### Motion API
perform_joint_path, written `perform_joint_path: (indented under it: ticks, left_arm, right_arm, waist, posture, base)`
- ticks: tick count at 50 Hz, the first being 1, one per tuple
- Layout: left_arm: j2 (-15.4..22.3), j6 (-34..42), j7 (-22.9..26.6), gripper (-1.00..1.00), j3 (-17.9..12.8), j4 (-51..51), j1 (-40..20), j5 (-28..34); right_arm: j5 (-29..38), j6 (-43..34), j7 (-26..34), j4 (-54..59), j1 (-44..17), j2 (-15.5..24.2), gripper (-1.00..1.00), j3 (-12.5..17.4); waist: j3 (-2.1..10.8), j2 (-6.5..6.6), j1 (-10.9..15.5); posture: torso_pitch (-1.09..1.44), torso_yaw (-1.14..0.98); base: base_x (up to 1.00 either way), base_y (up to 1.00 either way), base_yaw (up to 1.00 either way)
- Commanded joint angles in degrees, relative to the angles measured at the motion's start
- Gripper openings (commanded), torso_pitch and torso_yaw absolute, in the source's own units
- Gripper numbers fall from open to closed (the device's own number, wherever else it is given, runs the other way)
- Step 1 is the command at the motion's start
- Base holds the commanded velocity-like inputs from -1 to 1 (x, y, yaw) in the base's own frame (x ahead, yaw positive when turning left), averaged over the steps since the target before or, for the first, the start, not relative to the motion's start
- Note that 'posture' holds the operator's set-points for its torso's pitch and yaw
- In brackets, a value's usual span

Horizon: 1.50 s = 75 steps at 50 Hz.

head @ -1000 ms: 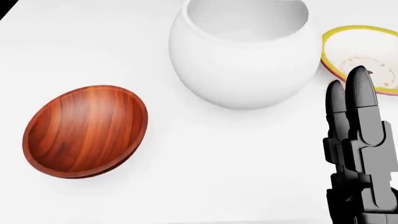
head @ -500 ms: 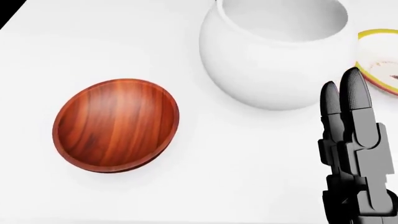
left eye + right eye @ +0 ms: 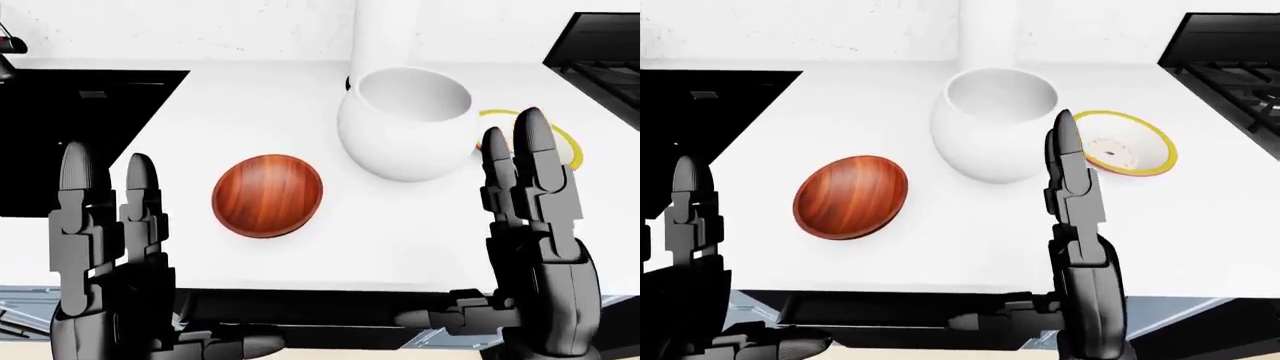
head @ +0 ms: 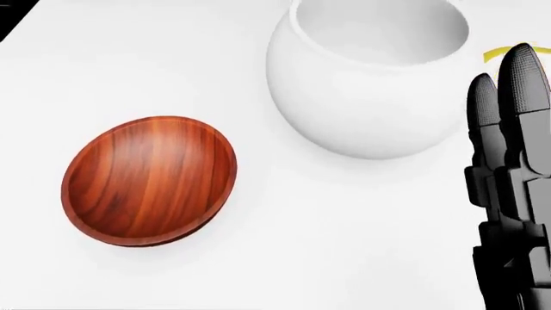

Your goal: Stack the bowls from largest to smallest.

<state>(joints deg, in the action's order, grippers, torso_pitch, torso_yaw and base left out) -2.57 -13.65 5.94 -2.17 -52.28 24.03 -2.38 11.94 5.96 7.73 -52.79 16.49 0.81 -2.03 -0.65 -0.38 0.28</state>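
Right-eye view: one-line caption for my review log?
Both hands, left and right, open above a white counter holding a wooden bowl, white bowl and yellow-rimmed bowl.

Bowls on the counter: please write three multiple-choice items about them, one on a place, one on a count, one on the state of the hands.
1. In the right-eye view, where is the wooden bowl relative to the white bowl?
A. To its left and lower
B. To its right
C. Inside it

2. How many bowls stand on the counter?
A. Two
B. Three
C. Four

3. What are the left hand and right hand doing?
A. Both grip the white bowl
B. The right hand holds the yellow bowl
C. Both are open and hold nothing

Answers:
1. A, since the wooden bowl sits apart, toward the lower left of the white one.
2. B, since a wooden, a white and a yellow-rimmed bowl show, none stacked.
3. C, since the fingers of both hands are stretched straight, with no bowl between them.
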Motion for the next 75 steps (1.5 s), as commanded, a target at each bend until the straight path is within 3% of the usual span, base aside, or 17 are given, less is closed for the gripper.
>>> perform_joint_path:
  ticks: [1,12,17,20,29,32,35,37,41,44,46,51,54,57,62,66,75]
  left_arm:
    - [0.0,-1.3,0.0,1.00,0.0,-2.2,-0.1,-0.2]
    - [0.1,-1.4,-0.2,1.00,0.4,-1.9,-0.1,0.2]
    - [0.2,-1.5,-0.3,1.00,0.5,-1.9,-0.1,0.4]
    - [0.2,-1.4,-0.4,1.00,0.7,-1.9,-0.1,0.6]
    - [0.3,-1.5,-0.5,1.00,0.6,-1.8,-0.2,0.4]
    - [0.3,-1.5,-0.4,1.00,0.6,-1.8,-0.1,0.4]
    - [0.3,-1.6,-0.4,1.00,0.7,-1.6,-0.2,0.6]
    - [0.4,-1.5,-0.5,1.00,0.7,-1.8,-0.1,0.5]
    - [0.3,-1.4,-0.5,1.00,0.7,-1.7,-0.2,0.5]
    - [0.3,-1.3,-0.5,1.00,0.7,-1.9,-0.3,0.5]
    - [0.3,-1.2,-0.5,1.00,0.8,-2.0,-0.3,0.5]
    - [0.4,-1.3,-0.7,1.00,1.0,-1.8,-0.3,0.8]
    - [0.5,-1.5,-0.7,1.00,1.1,-1.6,-0.2,0.8]
    - [0.5,-1.6,-0.8,1.00,1.3,-1.4,-0.2,1.0]
    - [0.7,-1.7,-0.9,1.00,1.2,-1.2,-0.2,1.0]
    - [0.6,-1.5,-0.8,1.00,1.0,-1.4,-0.3,0.8]
    - [0.6,-1.7,-0.8,1.00,1.2,-1.2,-0.3,1.0]
  right_arm:
    - [-0.7,-0.3,0.8,-2.8,-0.5,-0.2,1.00,1.0]
    - [-3.2,-5.0,7.1,-7.2,-3.9,-1.5,1.00,10.4]
    - [-4.2,-5.5,8.7,-7.2,-6.4,-0.1,1.00,14.6]
    - [-7.5,-6.5,7.8,-7.2,-7.5,3.1,1.00,18.8]
    - [-16.6,-10.9,-2.2,-7.2,-8.1,16.9,1.00,25.2]
    - [-27.8,-11.8,-10.6,-7.2,-5.0,28.8,1.00,32.8]
    - [-34.1,-11.3,-16.6,-7.2,-1.1,35.9,1.00,37.8]
    - [-36.8,-11.5,-18.3,-7.2,0.1,38.3,1.00,40.7]
    - [-44.8,-14.7,-20.1,-7.2,1.3,43.1,1.00,49.7]
    - [-49.3,-20.4,-19.2,-7.2,0.2,44.3,1.00,56.8]
    - [-51.0,-25.3,-17.9,-7.2,-2.1,44.6,1.00,59.6]
    - [-47.9,-37.0,-11.8,-7.2,-11.6,42.9,1.00,61.2]
    - [-42.9,-44.6,-4.3,-7.2,-20.1,40.9,1.00,62.1]
    - [-38.2,-46.4,0.8,-3.9,-24.9,41.0,1.00,62.0]
    - [-36.0,-49.8,2.4,1.2,-31.4,47.3,1.00,60.3]
    - [-35.8,-52.1,1.4,5.9,-35.4,53.1,1.00,57.4]
    - [-31.8,-50.1,-0.8,23.8,-46.1,62.4,1.00,40.7]
  waist:
    - [0.45,0.04,0.0]
    - [0.25,-0.05,0.0]
    - [0.24,-0.08,-0.1]
    - [0.19,-0.16,0.0]
    - [-0.08,-0.67,0.0]
    - [-0.24,-0.98,0.2]
    - [-0.70,-1.25,0.4]
    - [-0.86,-1.39,0.3]
    - [-1.13,-1.64,0.2]
    - [-1.30,-1.75,0.1]
    - [-1.38,-1.87,0.1]
    - [-1.46,-2.08,-0.1]
    - [-1.48,-2.11,-0.1]
    - [-1.66,-2.07,0.1]
    - [-1.70,-2.03,0.3]
    - [-1.86,-1.96,0.4]
    - [-1.88,-2.34,0.3]
  posture:
    - [0.00,0.00]
    - [0.00,0.00]
    - [0.00,0.00]
    - [0.00,0.00]
    - [0.00,0.00]
    - [0.00,0.00]
    - [0.00,0.00]
    - [0.00,0.00]
    - [0.00,0.00]
    - [0.00,0.00]
    - [0.00,0.00]
    - [0.00,0.00]
    - [0.00,0.00]
    - [0.00,0.00]
    - [0.00,0.00]
    - [0.00,0.00]
    - [0.00,0.00]
  base:
    - [0.00,0.00,0.00]
    - [0.00,0.00,0.00]
    - [0.00,0.00,0.00]
    - [0.00,0.00,0.00]
    - [0.00,0.00,0.00]
    - [0.00,0.00,0.00]
    - [0.00,0.00,0.00]
    - [0.00,0.00,0.00]
    - [0.00,0.00,0.00]
    - [0.00,0.00,0.00]
    - [0.00,0.00,0.00]
    - [0.00,0.00,0.00]
    - [0.00,0.00,0.00]
    - [0.00,0.00,0.00]
    - [0.00,0.00,0.00]
    - [0.00,0.00,0.00]
    - [0.00,0.00,0.00]
